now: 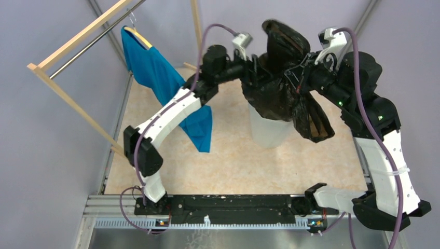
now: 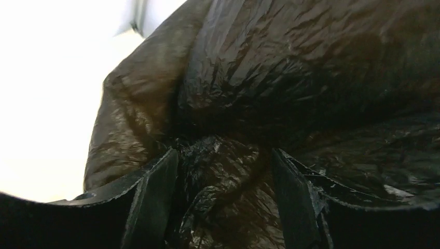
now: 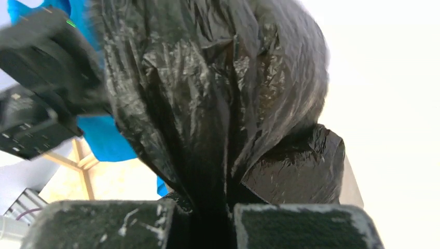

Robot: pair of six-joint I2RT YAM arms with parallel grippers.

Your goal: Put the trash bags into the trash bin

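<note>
Both claws are up high and only the right one is holding the load. The right gripper (image 1: 297,72) is pinching down to a narrow slit in its wrist view, with a pleat of the black trash bag (image 1: 283,52) running straight through that slit, so it is holding film firmly. The left gripper (image 1: 255,66) is standing only partway closed, its fingers (image 2: 153,202) flanking a thick wad of the same glossy film that fills the gap between them. By my reading it is not gripping, though the contact itself is hard to make out.

The bag is hanging between and below the two claws, with a peak rising above them. The translucent trash bin (image 1: 267,132) is sitting directly beneath the claws. The bag's lower folds are draping over its mouth, but whether any film is already inside the rim I cannot tell. One big lobe is sagging outside, under the right claw and down past the bin's wall.

So lifting and lining up are looking done. Lowering, tucking that stray lobe in and letting go are all left to do. The blue T-shirt (image 1: 155,67) is hanging off behind the left arm.
</note>
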